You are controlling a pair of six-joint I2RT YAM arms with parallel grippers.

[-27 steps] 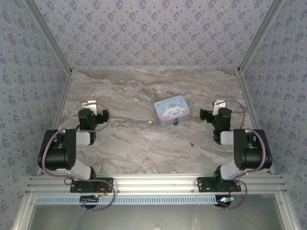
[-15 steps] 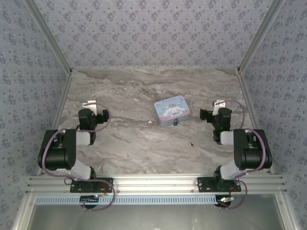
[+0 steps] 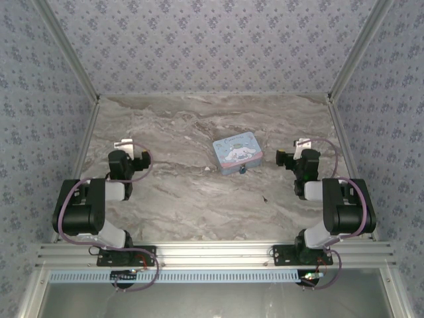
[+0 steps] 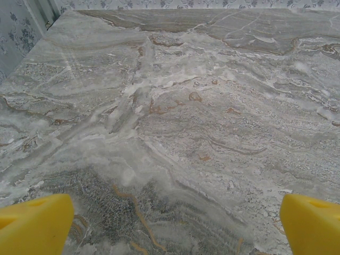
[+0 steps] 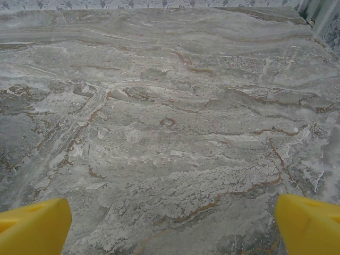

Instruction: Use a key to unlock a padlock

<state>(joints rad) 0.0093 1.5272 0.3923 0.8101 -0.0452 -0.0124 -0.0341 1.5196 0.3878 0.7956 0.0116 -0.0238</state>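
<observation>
Top external, padlock (image 3: 243, 170) unmoved beside tin (image 3: 237, 152), key (image 3: 265, 199) likewise, nothing shifted

a grey-brown veined marble tabletop (image 3: 192, 199) sits boxed in by three walls of pale blue-grey floral wallpaper (image 3: 212, 46), with silver aluminium rails (image 3: 218, 253) along its near edge, evenly lit.

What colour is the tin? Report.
The tin is light blue with a cartoon print; top external view.

Marble-look table (image 4: 170, 106) — smooth, faint sheen, left end effector (image 4: 170, 226) fingertips (image 4: 34, 223) matt plastic, front rail (image 3: 212, 255) bare metal.
</observation>
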